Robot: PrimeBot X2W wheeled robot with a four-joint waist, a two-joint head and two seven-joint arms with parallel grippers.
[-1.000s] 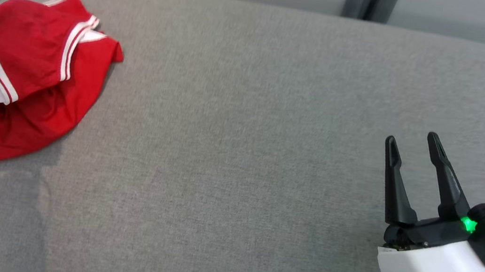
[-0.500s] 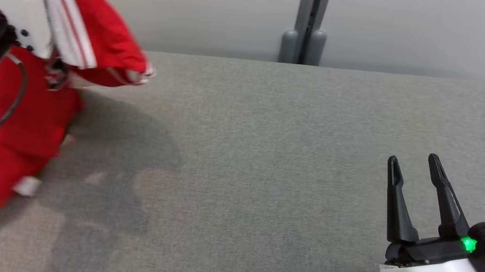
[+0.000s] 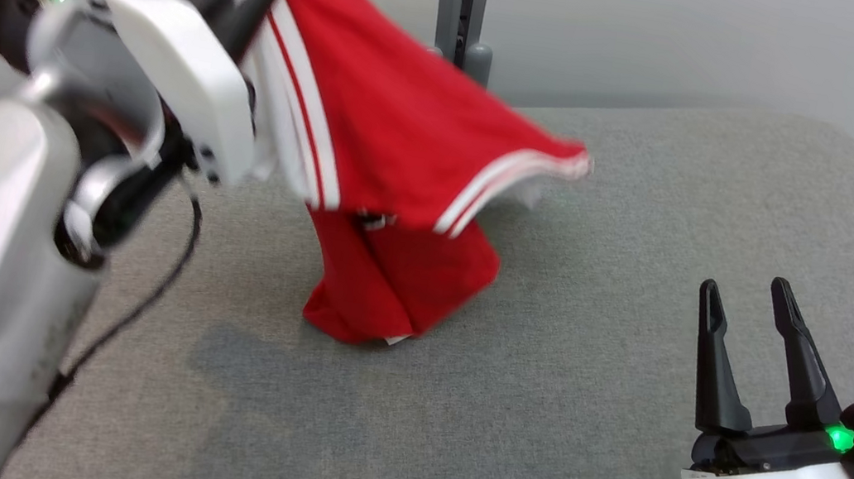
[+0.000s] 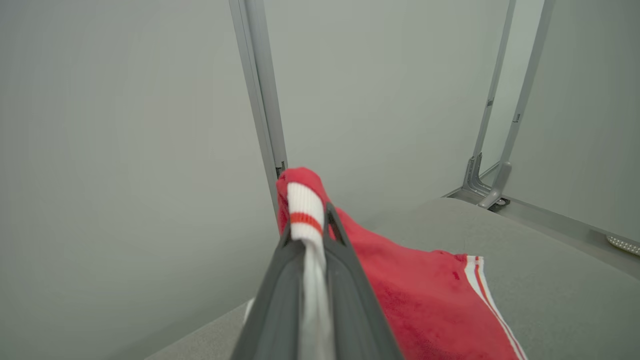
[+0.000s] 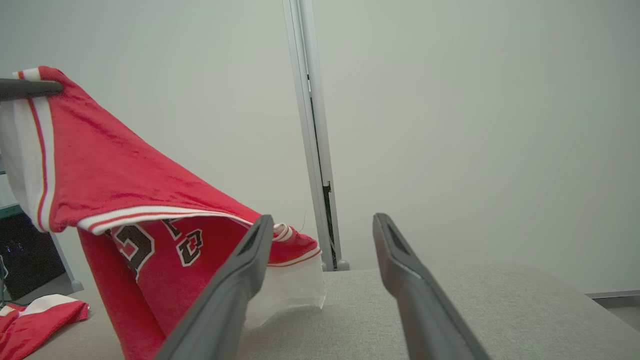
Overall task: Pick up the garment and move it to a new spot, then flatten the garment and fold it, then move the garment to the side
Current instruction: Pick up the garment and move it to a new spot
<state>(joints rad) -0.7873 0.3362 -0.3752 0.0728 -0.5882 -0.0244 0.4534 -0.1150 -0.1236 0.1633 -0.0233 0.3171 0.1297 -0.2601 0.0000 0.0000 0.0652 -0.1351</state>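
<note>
Whereas one second ago garment (image 3: 399,144) lay crumpled at far left of grey cushion (image 3: 624,384), now it hangs from left gripper (image 4: 307,229), jaws clamped on white-striped edge, lower end reaching cushion near middle. Right gripper (image 3: 746,288) wide open, empty, near right. Relocation seems underway; flattening not yet begun.

My right gripper (image 5: 324,217) gapes empty; past its 2 fingers (image 5: 225,300) the red garment (image 5: 125,165) hangs draped over the grey cushion (image 5: 500,300).
</note>
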